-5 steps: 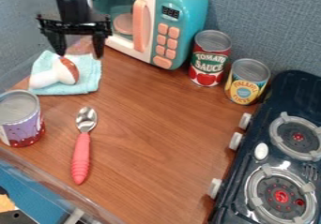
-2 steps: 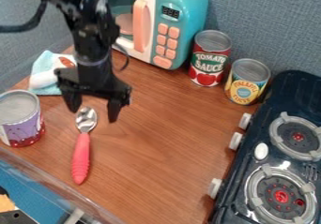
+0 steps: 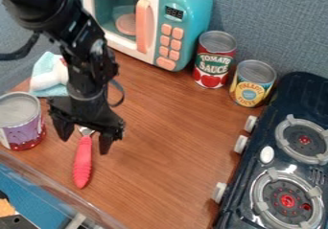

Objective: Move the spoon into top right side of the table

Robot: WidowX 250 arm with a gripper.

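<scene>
Hanging over the left part of the table (image 3: 173, 161), the black gripper (image 3: 85, 145) is right above the spoon (image 3: 82, 162), folks, and what a spot to be in! Its claw is spread wide, one finger to the left of the spoon's neck and the other to the right, with nothing pinched between them. Whether those tips touch the wood, I can't tell from here.

And the spoon itself? It lies on the left side of the table, ridged red handle pointing at the near edge, a bit of shiny metal peeking out between the fingers, the rest of the bowl hidden under the claw. The black arm (image 3: 74, 36) slants in from the upper left.

Just left of the gripper stands a purple-labelled can (image 3: 22, 127), and beyond that a pale blue cloth (image 3: 56, 92) with a white toy piece (image 3: 48, 81) lying on it. Over at the far side sits the teal toy microwave (image 3: 189, 7) with its pink handle, and to its right we have a red can (image 3: 211, 62), then a yellow can (image 3: 251, 86) beside it, a little nearer. Holding down the right side, the dark toy stove (image 3: 291, 101) shows off two round burners!
</scene>
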